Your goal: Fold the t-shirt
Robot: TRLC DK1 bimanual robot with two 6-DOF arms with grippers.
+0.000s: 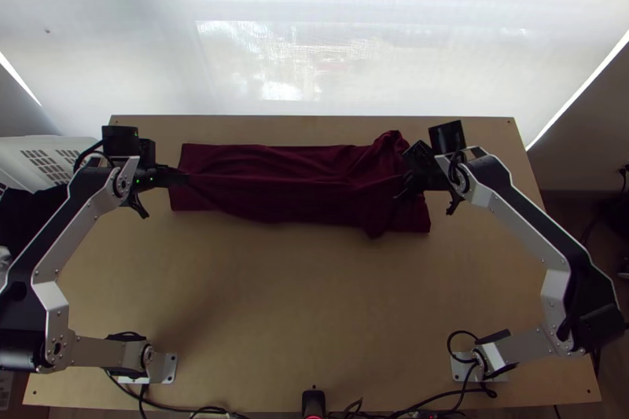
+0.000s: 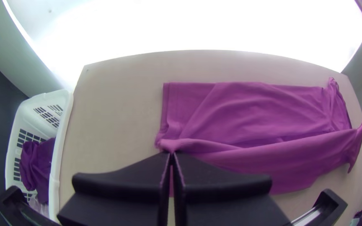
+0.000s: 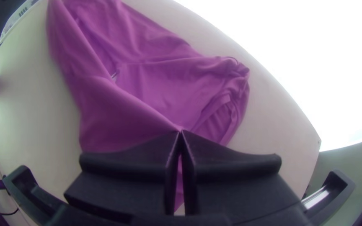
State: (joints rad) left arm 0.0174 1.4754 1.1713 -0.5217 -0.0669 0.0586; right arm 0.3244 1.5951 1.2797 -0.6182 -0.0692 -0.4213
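"Where's the maroon t-shirt [image 1: 291, 197]?"
"On the wooden table's [image 1: 314, 301] far half — a long, creased strip."
"What's holding it?"
"Left gripper [image 1: 185, 178] pinches cloth near one end — right gripper [image 1: 404, 185], near the other."

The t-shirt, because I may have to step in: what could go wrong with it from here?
The left gripper and right gripper each pinch the raised flap at their fingertips, so either corner might slip out. The bunched end near the right gripper could get trapped under the flap and leave a lump. Creases run along the stretched cloth, so it may settle wrinkled if lowered as it is.
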